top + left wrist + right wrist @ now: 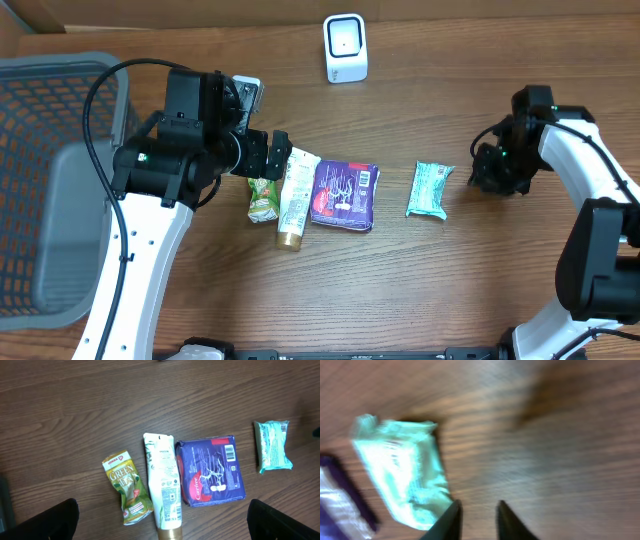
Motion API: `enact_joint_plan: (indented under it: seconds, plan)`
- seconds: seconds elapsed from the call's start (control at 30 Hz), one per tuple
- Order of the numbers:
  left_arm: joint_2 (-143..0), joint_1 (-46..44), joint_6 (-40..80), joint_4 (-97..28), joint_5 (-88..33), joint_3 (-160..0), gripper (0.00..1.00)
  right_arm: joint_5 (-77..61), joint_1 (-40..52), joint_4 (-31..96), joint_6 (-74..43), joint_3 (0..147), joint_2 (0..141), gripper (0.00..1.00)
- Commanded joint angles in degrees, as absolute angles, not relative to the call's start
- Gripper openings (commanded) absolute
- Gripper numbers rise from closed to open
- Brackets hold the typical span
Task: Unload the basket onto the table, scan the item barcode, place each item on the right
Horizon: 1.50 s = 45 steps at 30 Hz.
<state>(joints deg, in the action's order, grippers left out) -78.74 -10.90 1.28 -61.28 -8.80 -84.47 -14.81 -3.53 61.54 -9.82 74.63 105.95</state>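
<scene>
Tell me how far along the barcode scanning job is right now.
Done: nothing visibly. The green tea pouch, white tube, purple packet and teal packet all lie on the table, apart from the scanner. In hand: nothing; the left fingers are wide open above the row, the right fingers nearly closed and empty beside the teal packet. Still to do: pick an item, show its barcode to the scanner.

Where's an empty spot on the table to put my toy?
There's room between the white scanner and the teal packet, and along the near edge below the purple pack. It's crowded where green tea pouch, tube and purple pack sit side by side.
</scene>
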Motion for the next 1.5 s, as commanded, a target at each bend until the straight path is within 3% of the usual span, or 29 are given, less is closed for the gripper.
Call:
enact_joint_plan:
  seconds: [0.0, 0.27, 0.6, 0.8, 0.9, 1.03, 1.2, 1.27, 1.37, 1.47]
  plan:
    - [-77.52, -10.90, 0.38, -61.25, -8.84, -85.56, 1.00, -22.92, -0.10, 61.14, -8.36, 75.68, 106.10, 0.04]
    - [-77.52, -10.90, 0.38, -61.23, -8.82, -85.56, 0.99, -13.23, 10.63, 53.45, -18.35, 71.96, 106.19, 0.04]
    - [-77.52, -10.90, 0.38, -61.25, -8.82, -85.56, 1.00, 4.25, 12.23, 51.00, -21.47, 65.06, 106.32, 0.04]
    - [-77.52, -10.90, 0.38, -61.25, -8.82, -85.56, 1.00, 14.50, 12.21, 47.55, -6.35, 65.28, 106.32, 0.08]
    - [-77.52, -10.90, 0.38, -61.25, -8.82, -85.56, 1.00, 17.98, 12.14, 48.23, -5.54, 67.77, 106.10, 0.04]
    - [-77.52, -10.90, 0.38, -61.25, -8.82, -85.56, 1.00, 9.28, 11.18, 54.37, -7.16, 76.64, 104.01, 0.04]
    - [-77.52, -10.90, 0.38, -61.25, -8.82, -85.56, 1.00, 2.57, 7.07, 63.35, -30.50, 81.34, 98.21, 0.04]
    - [-77.52, -10.90, 0.38, -61.23, -8.82, -85.56, 1.00, -0.56, 5.61, 65.87, -33.82, 80.86, 98.08, 0.04]
    - [-77.52, -10.90, 0.38, -61.25, -8.82, -85.56, 1.00, -5.45, 4.25, 66.11, -34.04, 76.64, 98.08, 0.04]
    - [-77.52, -10.90, 0.38, -61.23, -8.82, -85.56, 1.00, -15.44, 4.32, 60.69, -26.13, 69.58, 98.08, 0.06]
